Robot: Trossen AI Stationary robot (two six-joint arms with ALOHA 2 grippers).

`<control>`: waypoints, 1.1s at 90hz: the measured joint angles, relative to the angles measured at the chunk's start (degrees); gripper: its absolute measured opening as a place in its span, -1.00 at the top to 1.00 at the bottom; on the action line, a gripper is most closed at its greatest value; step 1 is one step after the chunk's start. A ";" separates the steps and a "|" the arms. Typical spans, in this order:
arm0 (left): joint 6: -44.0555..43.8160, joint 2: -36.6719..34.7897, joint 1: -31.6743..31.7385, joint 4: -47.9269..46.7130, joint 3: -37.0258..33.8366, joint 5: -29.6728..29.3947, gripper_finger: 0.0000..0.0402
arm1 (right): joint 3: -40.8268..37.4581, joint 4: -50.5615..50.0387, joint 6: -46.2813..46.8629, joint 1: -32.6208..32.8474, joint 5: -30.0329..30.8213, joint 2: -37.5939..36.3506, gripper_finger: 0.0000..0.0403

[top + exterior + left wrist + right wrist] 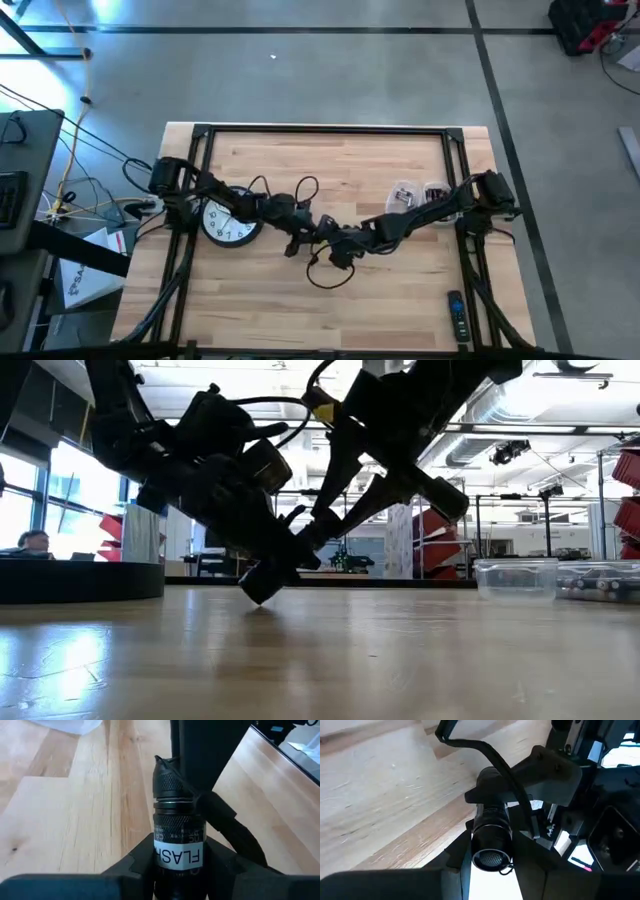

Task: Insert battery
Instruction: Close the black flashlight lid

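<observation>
A black flashlight (172, 815) with a white "FLASH" label is held over the middle of the table, where both arms meet. My left gripper (300, 236) comes in from the table's left and is shut on its barrel. My right gripper (345, 245) comes in from the right and is shut on the end with the ribbed rubber button (492, 858). A thin black cord (485, 750) loops off the flashlight. The battery is out of view. My left gripper pinches the flashlight's labelled barrel (177, 856) between its two fingers, one on each side. The knurled section and dark end stick out beyond the fingertips, toward the right arm. The fingers run along the barrel. My right gripper pinches the flashlight's button end (492, 837) between its two fingers (532, 852), one on each side. The button faces back toward the wrist camera, and the body runs on toward the left gripper. Whether the flashlight is clear of the table, I cannot tell.
A round white clock (230, 222) lies under the left arm. Clear plastic containers (420, 192) stand at the right, also seen in the low view (515, 578). A remote (455, 315) lies near the front right corner. A black cable loop (325, 275) lies by the grippers.
</observation>
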 joint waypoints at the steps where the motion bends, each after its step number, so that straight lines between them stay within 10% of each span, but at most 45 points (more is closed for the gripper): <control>1: 0.09 0.00 -0.01 -0.04 0.00 -0.03 0.51 | 0.01 0.02 0.02 -0.05 -0.27 0.00 0.55; 99: 7.17 -0.07 -2.33 -0.25 0.00 -9.08 0.51 | 0.07 0.09 19.13 -3.58 -9.26 -0.09 0.55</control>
